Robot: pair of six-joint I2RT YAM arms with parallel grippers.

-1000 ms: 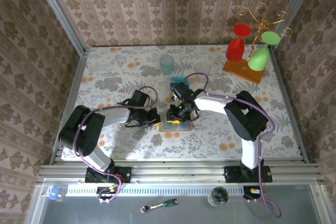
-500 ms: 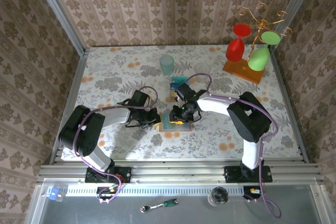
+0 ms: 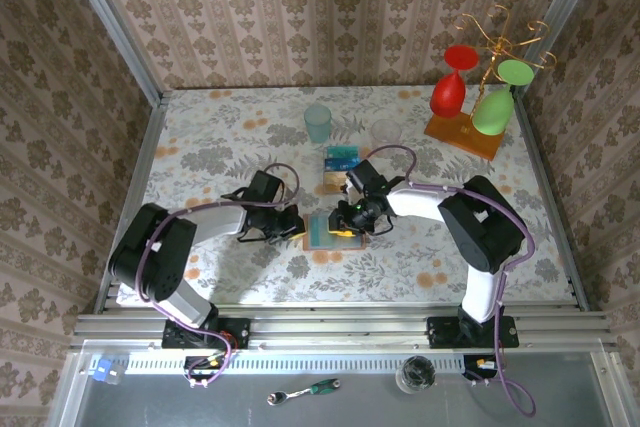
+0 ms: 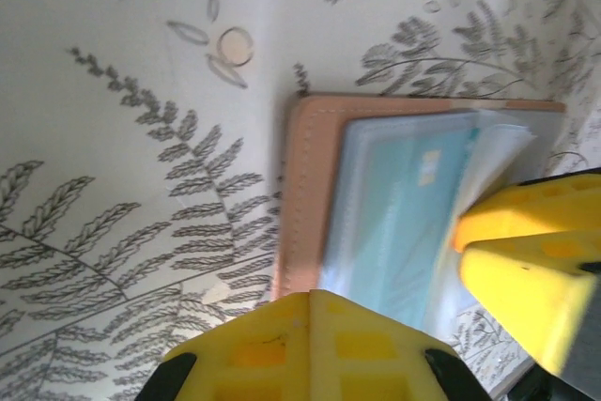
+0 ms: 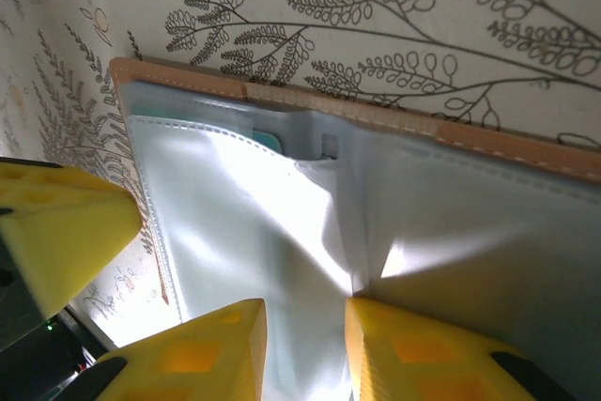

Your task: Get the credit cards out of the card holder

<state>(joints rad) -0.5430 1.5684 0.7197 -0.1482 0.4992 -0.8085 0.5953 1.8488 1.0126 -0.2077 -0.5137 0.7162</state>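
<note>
Left gripper (image 3: pixel 297 230), pressed together, is resting on the edge of the open card holder (image 4: pixel 305 185) lying on the floral table (image 3: pixel 200 147). I'm seeing the right gripper (image 5: pixel 305 312) narrowly parted at its clear sleeve (image 5: pixel 244 204); whether it's pinching, I cannot tell. One blue-teal card (image 4: pixel 404 223) is sitting inside.

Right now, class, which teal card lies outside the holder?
The card lying bare on the table beyond the holder; the other card sits under the holder's clear sleeve.
</note>
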